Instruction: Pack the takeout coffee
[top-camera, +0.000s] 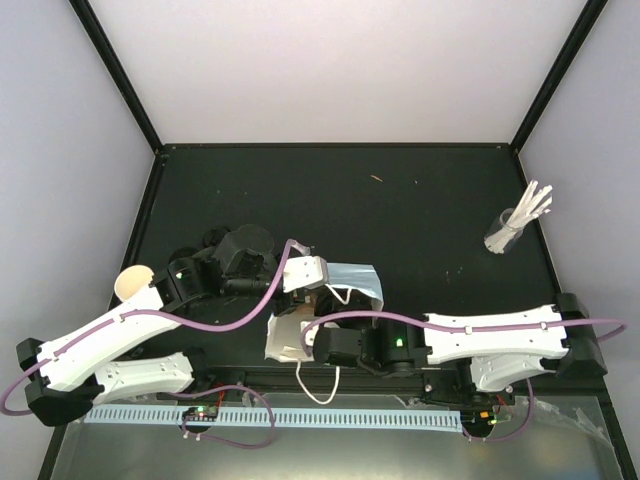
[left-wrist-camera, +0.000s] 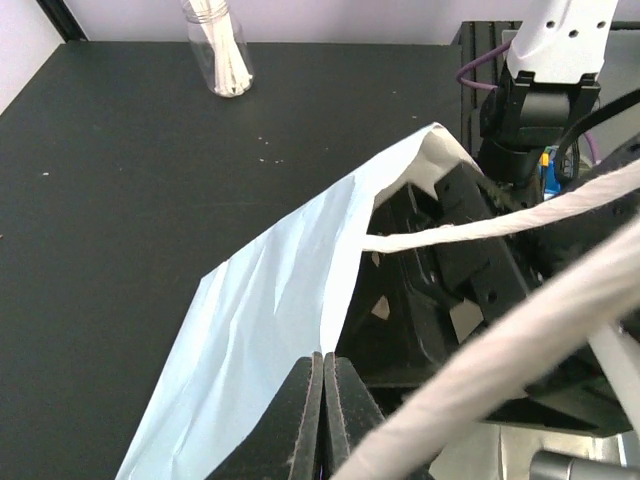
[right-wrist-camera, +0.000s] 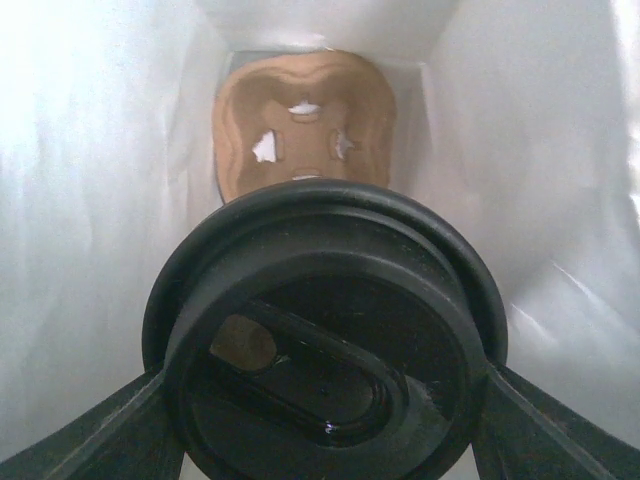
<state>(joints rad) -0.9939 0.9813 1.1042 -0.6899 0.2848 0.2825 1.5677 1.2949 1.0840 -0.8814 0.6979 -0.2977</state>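
Deep inside the bag (right-wrist-camera: 80, 200), the carrier (right-wrist-camera: 300, 90) already lies at the bottom. Right gripper (right-wrist-camera: 328, 425) clamps a black lid (right-wrist-camera: 325, 300) above it. Left gripper (left-wrist-camera: 322, 405), fingers together, pinches the bag's edge. One cup (top-camera: 133, 282) waits outside, so packing looks unfinished.

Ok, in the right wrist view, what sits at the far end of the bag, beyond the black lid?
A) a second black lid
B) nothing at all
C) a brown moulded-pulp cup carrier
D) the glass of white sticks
C: the brown carrier lies at the bottom of the bag, framed by its white inner walls, just past the black lid.
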